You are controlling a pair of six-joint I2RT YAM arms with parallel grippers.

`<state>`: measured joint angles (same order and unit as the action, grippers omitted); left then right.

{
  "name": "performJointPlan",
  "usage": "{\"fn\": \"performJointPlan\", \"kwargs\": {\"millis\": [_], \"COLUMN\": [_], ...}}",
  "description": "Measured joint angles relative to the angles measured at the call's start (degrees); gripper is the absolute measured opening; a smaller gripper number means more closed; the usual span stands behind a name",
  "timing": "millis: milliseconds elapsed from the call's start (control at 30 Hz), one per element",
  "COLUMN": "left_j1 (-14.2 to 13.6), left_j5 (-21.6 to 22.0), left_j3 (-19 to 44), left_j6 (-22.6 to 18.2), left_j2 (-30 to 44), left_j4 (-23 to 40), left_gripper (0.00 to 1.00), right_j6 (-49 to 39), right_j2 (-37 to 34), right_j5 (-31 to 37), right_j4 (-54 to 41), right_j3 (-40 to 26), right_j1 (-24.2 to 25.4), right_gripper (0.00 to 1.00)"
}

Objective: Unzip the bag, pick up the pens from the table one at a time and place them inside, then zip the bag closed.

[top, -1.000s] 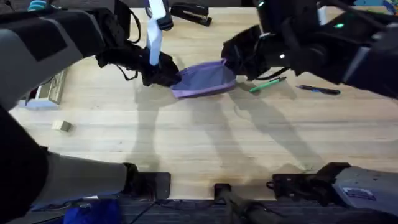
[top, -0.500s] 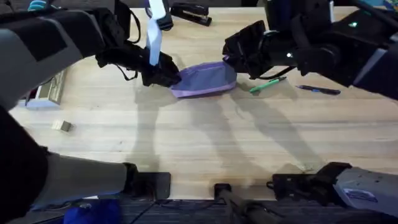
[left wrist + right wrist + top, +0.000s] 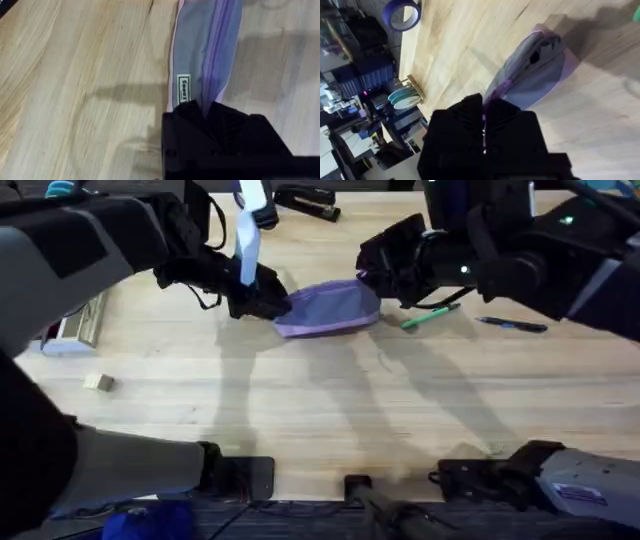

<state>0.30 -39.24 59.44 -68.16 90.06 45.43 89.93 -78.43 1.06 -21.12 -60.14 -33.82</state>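
The large light wooden butcher-block table (image 3: 330,410) shows pale planks with visible seams. Its near half lies bare apart from the arms' shadows, giving open room between the bases and the middle. Toward the left edge sit a small pale block (image 3: 98,383) and, farther back, a flat light-coloured holder (image 3: 70,330).

At mid-depth hangs the soft oblong lavender-purple and grey-blue fabric pouch (image 3: 330,307), held up off the wood between the two grippers with its long side running left to right. The left gripper (image 3: 262,298) is clamped on the pouch's left end, black fingers (image 3: 220,135) pressed together over the purple zipper strip beside a small white label (image 3: 184,89). The left arm reaches in low from the left. The right gripper (image 3: 375,275) pinches the pouch's right end, its fingers (image 3: 485,135) pressed together on the fabric; that arm comes in large and dark from the upper right.

Just right of the pouch lies the thin bright green pen (image 3: 432,317), slanted, and farther right the thin dark blue-black pen (image 3: 512,325), both on the wood and apart from each other.

At the far edge rests a black stapler (image 3: 306,200). The right wrist view shows a roll of blue tape (image 3: 401,14) on the table.
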Motion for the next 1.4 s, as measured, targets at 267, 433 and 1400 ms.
{"fn": "performJointPlan", "kwargs": {"millis": [267, 433, 1400], "left_j1": [0.0, 0.0, 0.5], "left_j5": [0.2, 0.3, 2.4], "left_j3": [0.0, 0.0, 0.0], "left_j6": [0.0, 0.0, 0.0], "left_j2": [0.0, 0.0, 0.0], "left_j4": [0.1, 0.1, 0.0], "left_gripper": [0.042, 0.042, 0.042], "right_j6": [0.0, -0.2, -0.2], "right_j2": [-0.4, -2.9, -11.8], "right_j5": [0.2, 0.3, 0.9], "right_j4": [1.1, 5.4, 18.1], "right_j3": [0.0, 0.0, 0.0], "right_j1": [-3.7, -6.7, -15.5], "right_gripper": [0.033, 0.033, 0.032]}}
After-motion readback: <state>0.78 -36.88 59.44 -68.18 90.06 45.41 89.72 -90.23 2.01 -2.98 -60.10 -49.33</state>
